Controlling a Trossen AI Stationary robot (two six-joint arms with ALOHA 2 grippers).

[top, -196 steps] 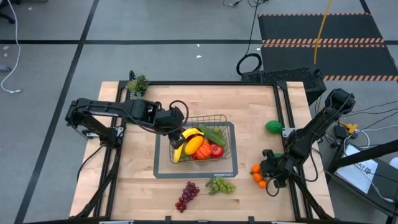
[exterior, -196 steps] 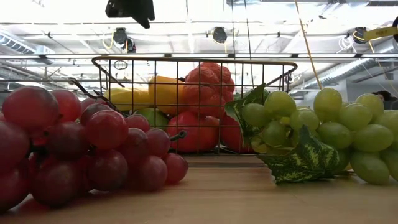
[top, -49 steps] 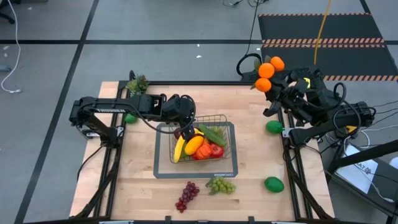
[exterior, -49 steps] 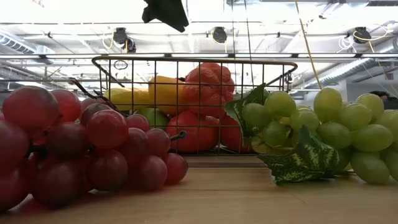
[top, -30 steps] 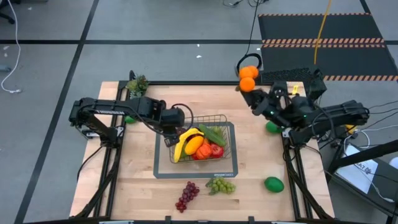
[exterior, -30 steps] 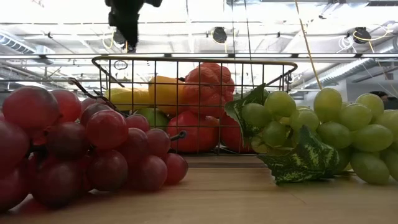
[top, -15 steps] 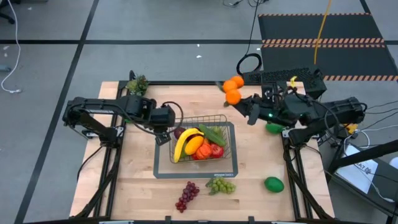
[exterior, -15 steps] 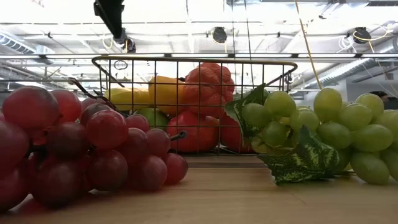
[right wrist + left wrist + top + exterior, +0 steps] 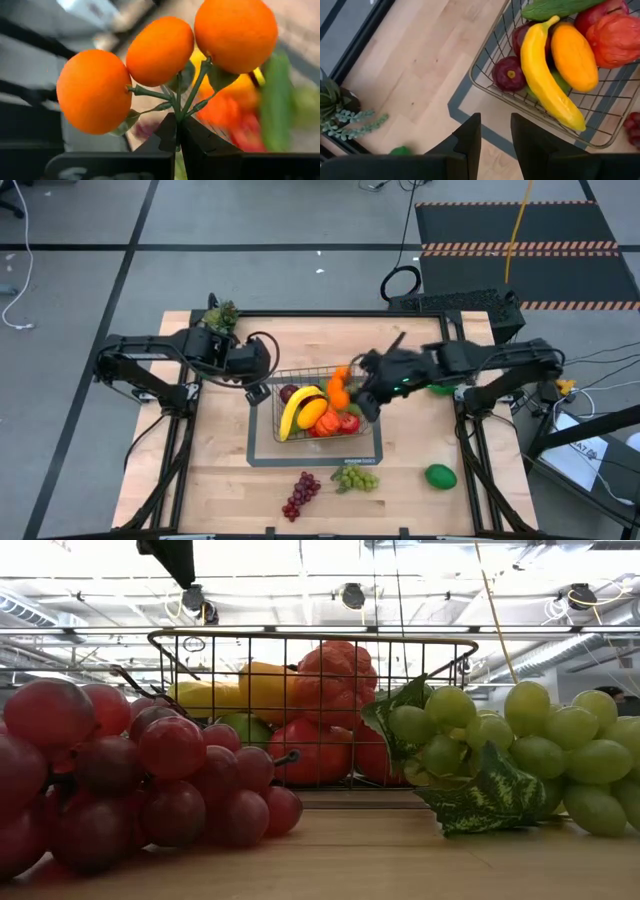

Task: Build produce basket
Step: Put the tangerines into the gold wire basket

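Observation:
The wire basket [image 9: 366, 372] stands mid-table on its dark base and holds a banana [image 9: 542, 80], an orange-coloured fruit [image 9: 574, 55], red fruits [image 9: 616, 37], a dark red fruit [image 9: 508, 73] and a cucumber [image 9: 555, 7]. My right gripper [image 9: 364, 393] is over the basket's right part, shut on a cluster of three oranges [image 9: 160, 50]. My left gripper [image 9: 496, 136] hangs open above the table just outside the basket's far left corner, with nothing between its fingers. Red grapes [image 9: 302, 495] and green grapes [image 9: 356, 478] lie near the front edge. My right gripper pinches the green stem [image 9: 178, 114] where the three oranges' stalks meet, between its two fingertips. The fingers slant down from the table's right side. The oranges [image 9: 340, 385] stick out beyond the fingertips over the produce in the basket; whether they touch it I cannot tell.
A green ball [image 9: 440, 476] lies on the table at the front right, and another green fruit [image 9: 440, 386] at the right edge. A small potted plant [image 9: 222, 315] stands at the far left corner. In the low view the grapes [image 9: 150, 775] lie in front of the basket [image 9: 310, 638].
My right gripper has carried the oranges from the table's front right up and toward the left to over the basket, tilting away from straight down as it went. My left gripper has risen and drawn away from the basket toward the table's left edge.

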